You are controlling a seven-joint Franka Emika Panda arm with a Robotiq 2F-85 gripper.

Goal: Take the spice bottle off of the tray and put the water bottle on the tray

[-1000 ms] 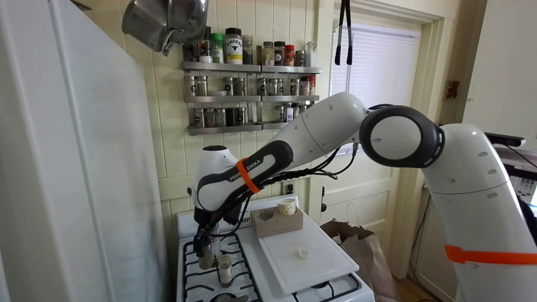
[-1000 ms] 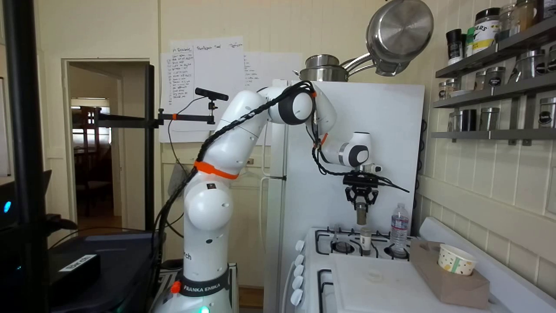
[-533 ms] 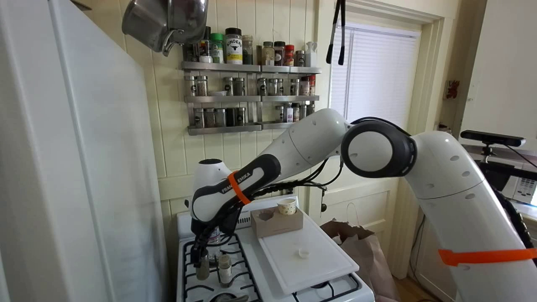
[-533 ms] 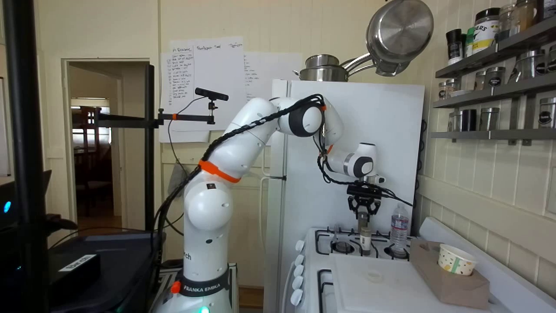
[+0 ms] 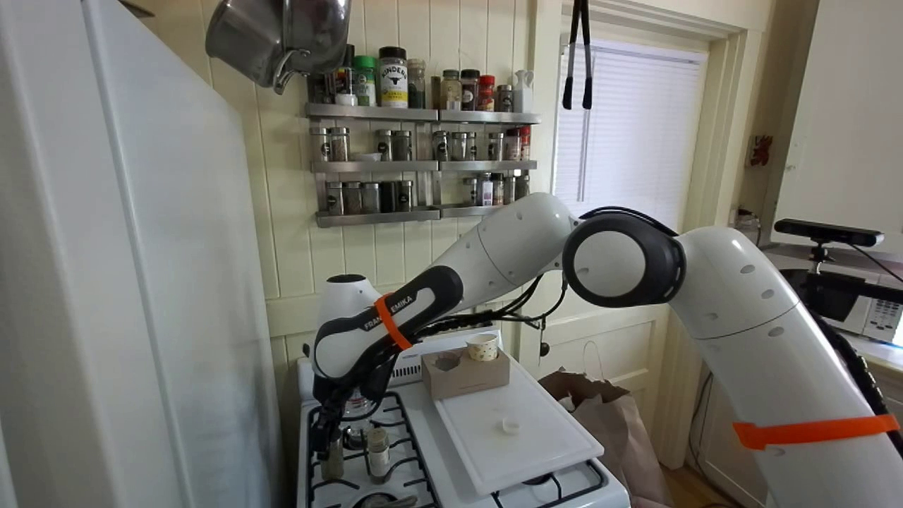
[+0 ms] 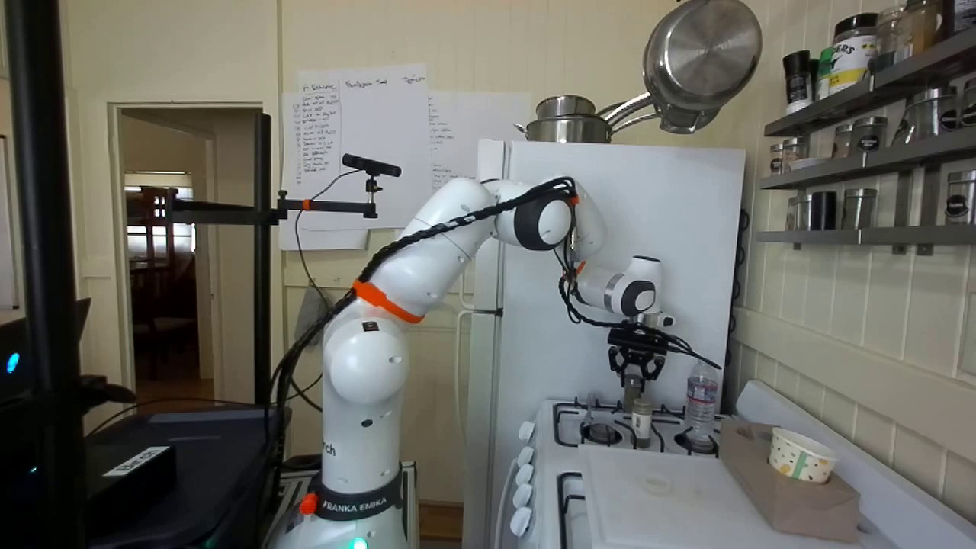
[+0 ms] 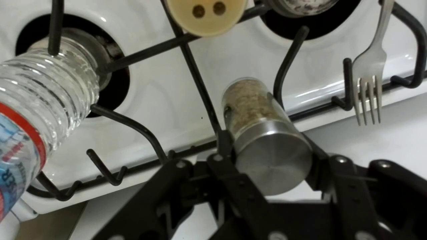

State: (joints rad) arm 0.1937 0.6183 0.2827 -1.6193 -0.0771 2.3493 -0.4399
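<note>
The spice bottle [image 7: 248, 103], a small jar with tan contents and a steel lid, is held upright low over the stove grates; it also shows in the exterior views [image 5: 334, 462] [image 6: 632, 390]. My gripper [image 7: 270, 148] is shut on its lid from both sides, seen too in an exterior view [image 6: 635, 372]. I cannot tell whether the jar's base touches the stove. The water bottle [image 6: 701, 400] stands upright on the back burner; its lower part shows in the wrist view [image 7: 43, 96], and the arm partly hides it in an exterior view [image 5: 358, 406]. The white tray [image 5: 536, 455] lies beside the grates.
A labelled, pale-capped jar [image 5: 378, 455] stands on the grates close to the held jar. A fork [image 7: 370, 66] lies on the grate. A cardboard carrier [image 5: 465, 375] with a paper cup [image 5: 482, 347] is at the tray's back end. The fridge [image 6: 610, 229] stands beside the stove.
The arm has moved down, carrying the spice bottle lower toward the stove grates and slightly toward the fridge. The water bottle, tray and labelled jar have not moved.
</note>
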